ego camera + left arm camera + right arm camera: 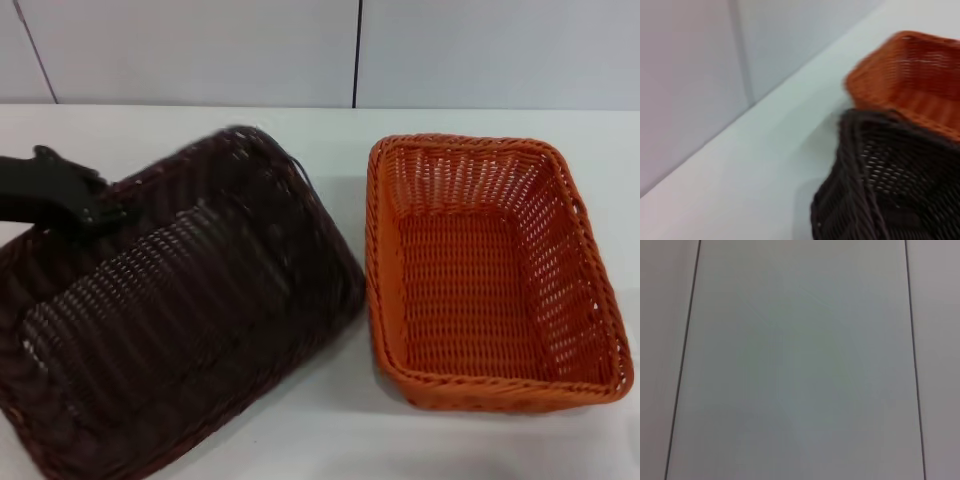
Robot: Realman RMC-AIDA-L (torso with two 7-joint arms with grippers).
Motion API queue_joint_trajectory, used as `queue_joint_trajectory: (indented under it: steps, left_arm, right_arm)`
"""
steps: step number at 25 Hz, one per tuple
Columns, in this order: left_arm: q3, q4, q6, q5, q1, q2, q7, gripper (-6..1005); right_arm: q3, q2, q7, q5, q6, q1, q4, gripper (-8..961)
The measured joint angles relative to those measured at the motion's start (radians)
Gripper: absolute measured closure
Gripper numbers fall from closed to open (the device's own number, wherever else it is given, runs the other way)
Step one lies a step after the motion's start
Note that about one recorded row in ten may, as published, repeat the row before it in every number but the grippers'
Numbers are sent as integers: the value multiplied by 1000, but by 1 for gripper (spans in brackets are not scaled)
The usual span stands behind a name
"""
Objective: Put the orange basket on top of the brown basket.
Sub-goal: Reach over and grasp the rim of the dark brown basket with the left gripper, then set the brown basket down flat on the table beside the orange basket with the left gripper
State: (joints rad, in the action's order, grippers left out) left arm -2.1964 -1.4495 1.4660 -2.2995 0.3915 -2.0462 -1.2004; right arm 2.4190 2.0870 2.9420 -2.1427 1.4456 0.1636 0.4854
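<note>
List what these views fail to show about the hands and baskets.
- Left hand: head view, dark against the brown basket; grip unreadable.
- Right hand: absent; right wrist view shows only wall panels.
- Brown basket: cut off by head view's edges.
- Orange basket: left wrist view, blurred, partly cropped.

Bright orange openwork-weave orange basket (495,275), near-black dark brown woven brown basket (180,310), white table (330,440).
</note>
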Motion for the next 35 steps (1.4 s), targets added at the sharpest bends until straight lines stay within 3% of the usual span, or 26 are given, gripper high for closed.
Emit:
queue_joint_trajectory:
  steps: [1,3,4,7,11,12,13,18,19,20,21,22,25,30,35]
  left_arm:
    - [-60,84,85,8,81,24,-91,773]
    - [-57,159,100,8,143,44,-145,783]
    - [-57,159,100,8,143,44,-145,789]
    - [-51,272,102,-3,249,53,-220,796]
    - [-46,320,88,-11,293,53,-252,799]
    - [-22,402,36,-16,351,51,-294,800]
    - [-8,426,9,-16,367,49,-311,801]
    - [12,442,-20,-16,376,46,-331,793]
    - [108,473,-112,-16,381,30,-375,782]
    - [140,488,-143,-16,386,22,-381,771]
    - [140,488,-143,-16,386,22,-381,760]
    - [184,493,-221,-20,379,-2,-390,749]
    - [229,482,-304,-18,363,-14,-390,716]
    - [269,469,-436,48,350,-18,-390,662]
    - [332,371,-503,125,306,-17,-389,595]
  right_arm:
    - [2,1,0,0,3,-1,2,126]
    - [8,2,0,0,6,-4,7,126]
    - [11,2,0,0,7,-4,11,126]
    - [19,2,0,0,8,-4,17,125]
    - [27,2,0,0,10,-4,20,125]
    - [28,2,-1,0,10,-4,20,125]
    - [28,2,-1,0,10,-4,20,125]
    - [29,2,-1,0,17,-4,18,125]
    - [29,2,-1,0,17,-3,17,125]
    - [29,2,-1,0,17,-1,15,125]
    - [29,1,-1,0,16,1,14,125]
    - [29,-1,-1,1,15,3,14,125]
    - [29,-3,-1,4,12,7,12,125]
    - [27,-4,-2,4,12,9,11,125]
    - [25,-4,-2,5,14,4,10,125]
